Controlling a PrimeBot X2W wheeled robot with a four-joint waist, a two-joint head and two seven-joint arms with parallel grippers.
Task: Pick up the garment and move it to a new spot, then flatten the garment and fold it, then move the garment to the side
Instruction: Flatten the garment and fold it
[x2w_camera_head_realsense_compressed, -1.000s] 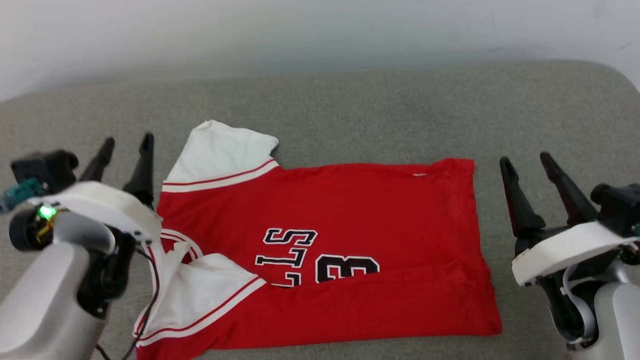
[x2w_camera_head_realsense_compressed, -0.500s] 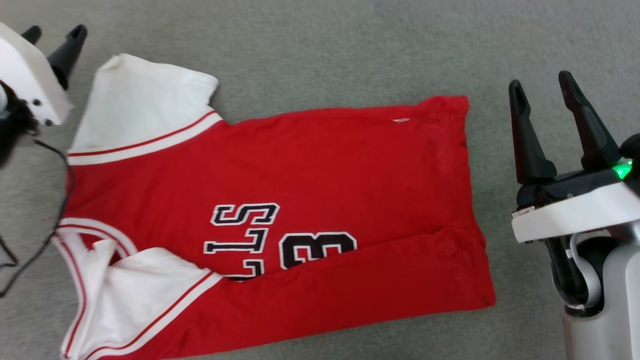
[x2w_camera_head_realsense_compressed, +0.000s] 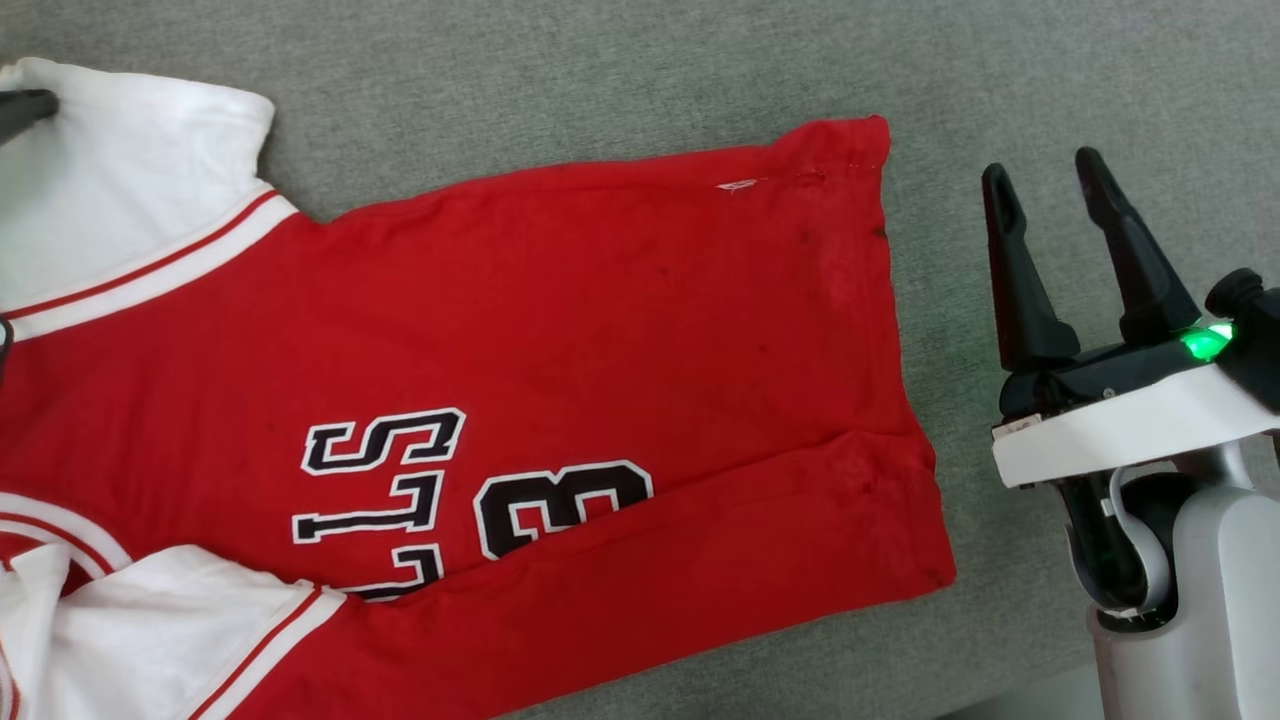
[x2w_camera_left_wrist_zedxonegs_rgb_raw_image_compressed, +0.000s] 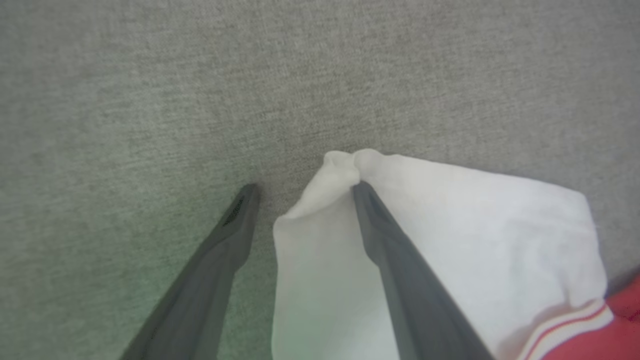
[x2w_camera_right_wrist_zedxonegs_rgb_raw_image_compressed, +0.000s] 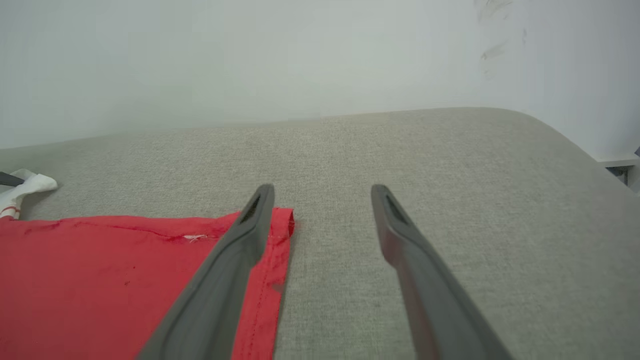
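Moved left gripper onto white sleeve corner of soft red jersey garment, jaws wide, nothing pinched. Right gripper spread, empty, beside hem. Likely sleeve fold next.

A grey woven table covering is lying flat, its fine, even weave spreading across the head view. In the right wrist view its far edge is curving down toward three o'clock, where a pale ledge is peeking in. A plain white wall is rising behind at twelve o'clock.
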